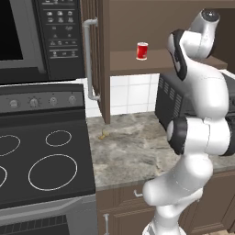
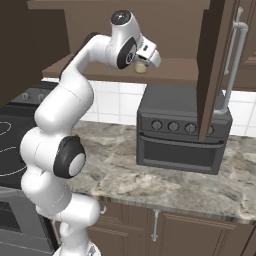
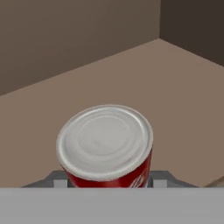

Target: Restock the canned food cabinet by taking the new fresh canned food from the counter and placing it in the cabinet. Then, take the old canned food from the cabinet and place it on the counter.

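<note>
I see my hand [image 3: 107, 183] clamped on the old canned food [image 3: 106, 146], which stands upright on the cabinet [image 1: 128, 18] shelf directly between the fingers, silver lid facing me, while the new fresh canned food [image 1: 142, 51] sits farther left on that shelf.

Red can [image 1: 142, 51] upright on open cabinet [image 1: 137, 63] shelf

can [image 1: 142, 51]: bright red, silvery rim | cabinet [image 1: 133, 23]: dark brown | counter [image 1: 128, 151]: grey-brown marbled
</note>
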